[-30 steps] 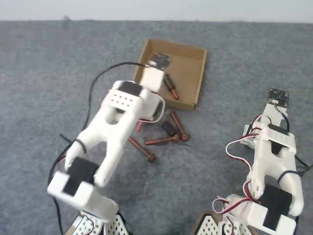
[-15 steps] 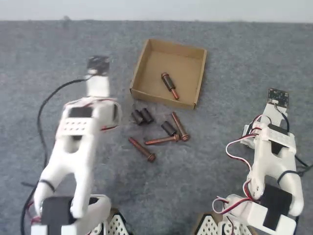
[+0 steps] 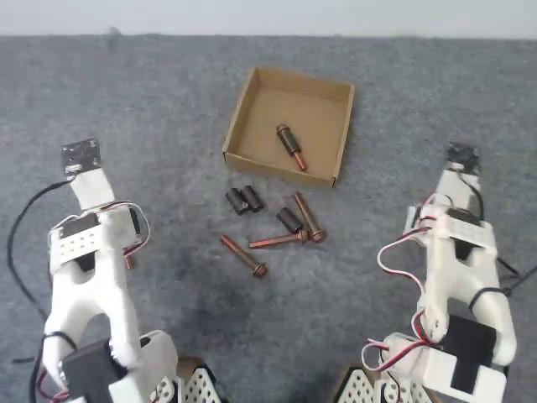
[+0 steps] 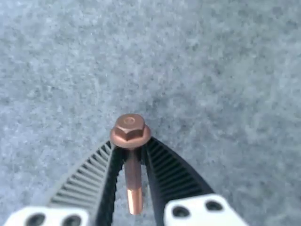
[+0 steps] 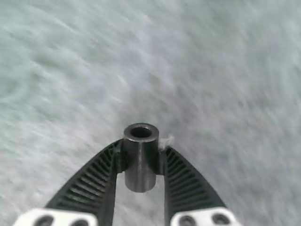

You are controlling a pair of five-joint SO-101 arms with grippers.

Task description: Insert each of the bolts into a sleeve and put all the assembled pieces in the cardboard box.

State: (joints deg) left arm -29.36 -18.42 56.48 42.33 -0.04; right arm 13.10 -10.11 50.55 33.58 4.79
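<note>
My left gripper (image 4: 130, 146) is shut on a copper bolt (image 4: 132, 174), whose hex head points away from the wrist, over bare carpet. A black sleeve (image 5: 140, 157) stands bore-up in my right gripper (image 5: 141, 149), which is shut on it. In the high view the left arm (image 3: 91, 248) is at the far left and the right arm (image 3: 457, 243) at the far right. The cardboard box (image 3: 344, 126) holds one assembled piece (image 3: 291, 147). Below the box lie three loose bolts (image 3: 243, 256), (image 3: 277, 241), (image 3: 308, 217) and three sleeves (image 3: 237, 201), (image 3: 252, 197), (image 3: 289, 220).
Grey carpet (image 3: 168, 101) covers the whole table. Cables trail from both arms near the front edge. Open carpet lies between each arm and the pile of parts in the middle.
The left arm has swung from over the box and pile far to the left and drawn back toward the front. The right arm has shifted slightly.
</note>
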